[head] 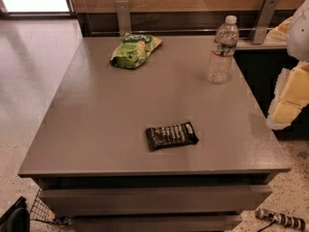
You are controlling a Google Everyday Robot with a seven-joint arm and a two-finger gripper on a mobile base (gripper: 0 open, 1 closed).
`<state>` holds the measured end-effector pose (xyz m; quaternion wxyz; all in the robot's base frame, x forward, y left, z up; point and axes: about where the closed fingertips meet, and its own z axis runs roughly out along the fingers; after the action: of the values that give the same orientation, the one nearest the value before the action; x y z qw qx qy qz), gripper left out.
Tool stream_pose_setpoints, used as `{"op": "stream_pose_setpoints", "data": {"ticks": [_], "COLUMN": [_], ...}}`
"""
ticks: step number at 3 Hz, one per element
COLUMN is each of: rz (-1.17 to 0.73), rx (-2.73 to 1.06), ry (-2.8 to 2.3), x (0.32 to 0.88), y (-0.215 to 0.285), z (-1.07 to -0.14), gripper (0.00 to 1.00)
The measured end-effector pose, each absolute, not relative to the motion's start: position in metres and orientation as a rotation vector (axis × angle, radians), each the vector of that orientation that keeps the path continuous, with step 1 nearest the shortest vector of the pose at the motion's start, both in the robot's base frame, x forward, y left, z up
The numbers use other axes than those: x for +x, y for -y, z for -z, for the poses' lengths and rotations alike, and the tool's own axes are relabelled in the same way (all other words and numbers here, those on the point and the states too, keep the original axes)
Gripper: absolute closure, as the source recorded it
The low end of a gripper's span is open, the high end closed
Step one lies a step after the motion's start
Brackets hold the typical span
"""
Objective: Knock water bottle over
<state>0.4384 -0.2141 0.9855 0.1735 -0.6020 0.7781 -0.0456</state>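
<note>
The water bottle [222, 50] stands upright near the far right corner of the grey table [120, 124]. It is clear ribbed plastic with a white cap and a red-and-white label band. My gripper [288, 96], white with yellow parts, hangs at the right edge of the view, beyond the table's right side. It is to the right of the bottle, nearer the camera, and clear of it.
A green snack bag [134, 50] lies at the far middle of the table. A black candy bar [171, 135] lies near the front middle. A wooden wall with metal brackets [123, 17] runs behind the table. A drawer front [154, 199] sits below the top.
</note>
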Motion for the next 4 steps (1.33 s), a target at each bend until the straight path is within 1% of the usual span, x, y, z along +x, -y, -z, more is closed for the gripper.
{"op": "stream_pose_setpoints", "data": {"ticks": [1, 2, 3, 4], "rz": [0.13, 0.153, 0.14, 0.071], "rx": [-1.702, -1.601, -1.458, -1.277], "ry": [-2.204, -2.155, -2.086, -1.957], "x": [0.44, 0.467, 0.502, 0.551], "y": [0.215, 0.23, 0.255, 0.275], "z": [-0.986, -0.99, -0.994, -0.994], "gripper": [0.0, 0.0, 0.0, 0.0]}}
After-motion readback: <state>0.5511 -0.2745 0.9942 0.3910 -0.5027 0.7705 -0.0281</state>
